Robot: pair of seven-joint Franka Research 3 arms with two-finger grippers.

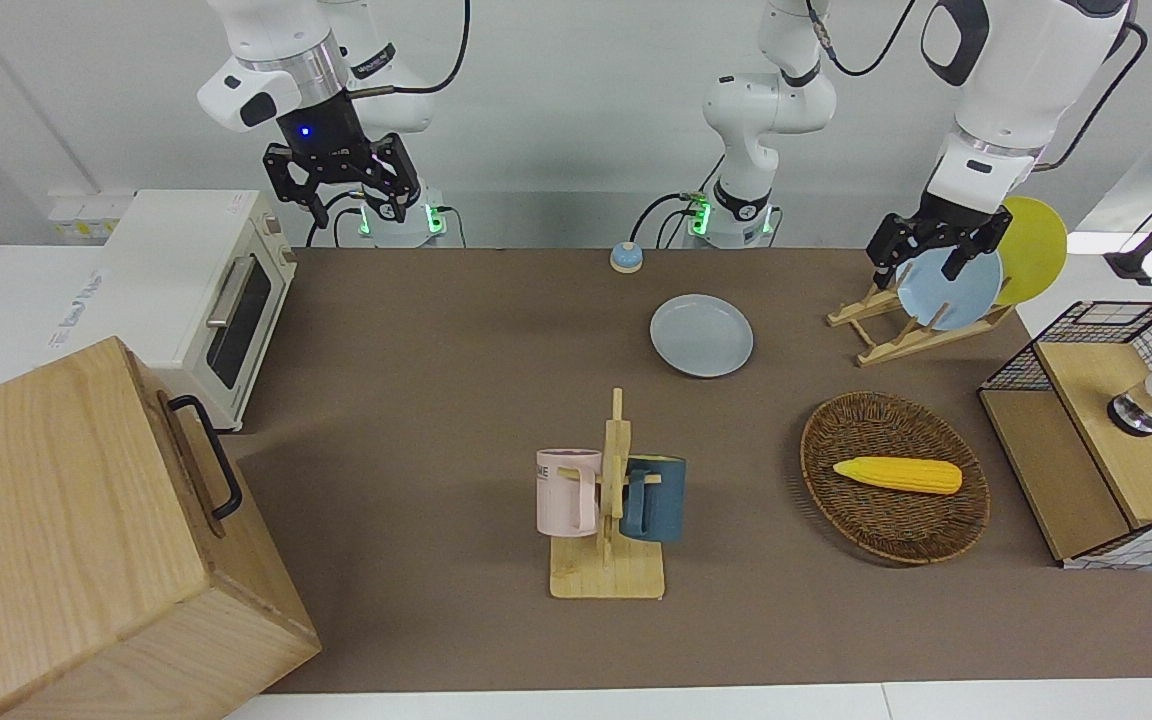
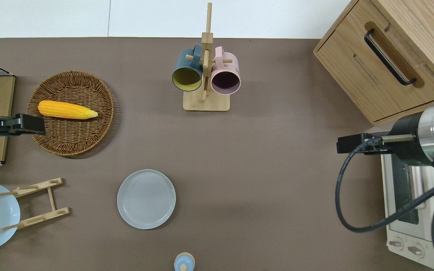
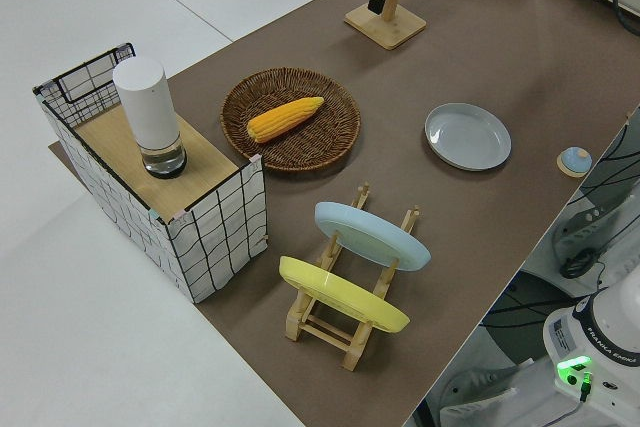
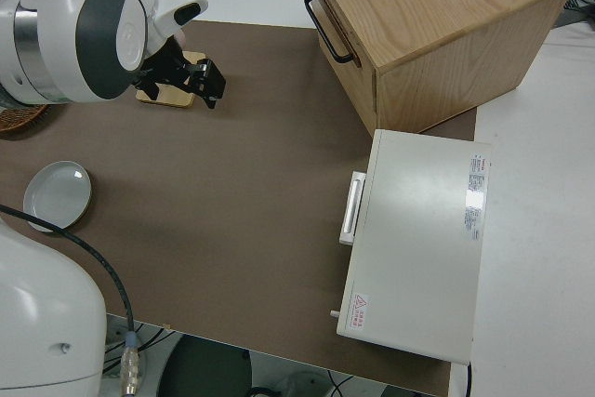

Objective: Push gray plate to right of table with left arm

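Gray plate (image 1: 701, 335) lies flat on the table (image 1: 436, 400) in the front view, untouched, nearer the robots than the mug rack (image 1: 609, 500); the left gripper (image 1: 931, 255) hangs high, fingers apart, and the right arm is parked. Overhead, the left gripper (image 2: 21, 125) sits over the basket's (image 2: 70, 143) edge, so a low sweep could snag wicker or the plate rack (image 2: 36, 203). From the left side view, the raised rim may ride over a fingertip.

The white jointed left arm hangs raised, its small black two-finger gripper (image 1: 934, 252) pointing down, fingers spread apart. The right arm, with silver ring, is parked.
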